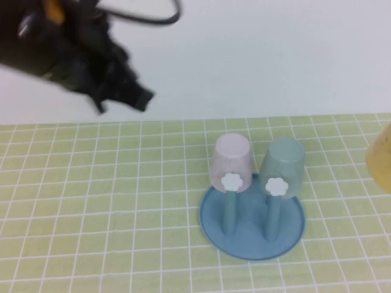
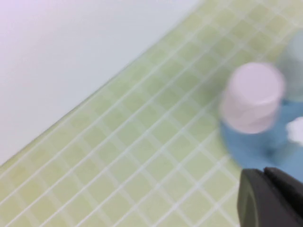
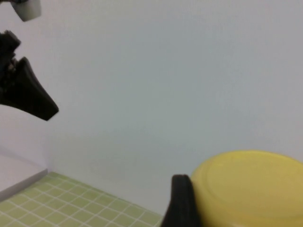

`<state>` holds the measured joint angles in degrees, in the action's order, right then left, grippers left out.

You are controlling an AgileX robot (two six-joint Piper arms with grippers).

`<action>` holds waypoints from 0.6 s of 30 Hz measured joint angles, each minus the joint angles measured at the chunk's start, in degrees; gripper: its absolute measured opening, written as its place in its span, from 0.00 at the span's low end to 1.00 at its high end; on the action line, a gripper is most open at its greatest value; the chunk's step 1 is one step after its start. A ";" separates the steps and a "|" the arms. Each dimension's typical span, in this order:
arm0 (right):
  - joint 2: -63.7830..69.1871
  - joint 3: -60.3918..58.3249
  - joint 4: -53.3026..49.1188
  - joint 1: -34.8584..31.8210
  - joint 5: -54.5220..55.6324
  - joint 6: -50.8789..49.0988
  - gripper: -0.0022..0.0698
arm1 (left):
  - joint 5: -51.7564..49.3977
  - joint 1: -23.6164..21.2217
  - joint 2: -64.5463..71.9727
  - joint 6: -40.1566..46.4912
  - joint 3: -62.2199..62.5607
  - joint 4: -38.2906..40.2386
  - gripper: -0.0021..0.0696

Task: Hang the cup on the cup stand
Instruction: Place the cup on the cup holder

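Observation:
The yellow cup [image 1: 382, 160] shows only as a sliver at the right edge of the high view. In the right wrist view its flat bottom [image 3: 251, 184] fills the lower corner, and one black finger [image 3: 181, 203] presses against its side. My right gripper [image 3: 239, 215] holds it with jaws wide and is out of the high view. The blue cup stand [image 1: 214, 229] stands at center right, with two free pegs in front, each tipped by a white knob [image 1: 231, 181]. My left gripper [image 1: 144, 97] hangs high at the back left, jaws together and empty.
A pale pink cup [image 1: 231, 157] and a teal cup [image 1: 283, 162] sit upside down on the stand's rear pegs; both also show in the left wrist view, the pink one [image 2: 253, 97] nearer. The green gridded mat [image 1: 98, 207] covers the table. A white wall stands behind.

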<state>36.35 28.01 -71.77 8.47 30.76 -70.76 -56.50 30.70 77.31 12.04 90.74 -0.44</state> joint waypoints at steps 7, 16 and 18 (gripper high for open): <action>2.86 0.00 -5.27 0.00 3.04 -0.80 0.77 | 13.75 0.00 -13.41 -13.33 -21.78 -9.55 0.03; 16.32 4.55 -6.22 0.00 11.07 -1.27 0.77 | 21.12 0.00 -21.49 -27.98 -39.30 -21.37 0.03; 20.09 6.33 -6.22 0.00 13.37 -0.91 0.79 | 20.99 0.00 -22.04 -30.80 -41.08 -24.19 0.03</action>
<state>56.44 34.35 -77.99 8.47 44.14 -71.67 -35.51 30.70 55.27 -18.77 49.66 -24.63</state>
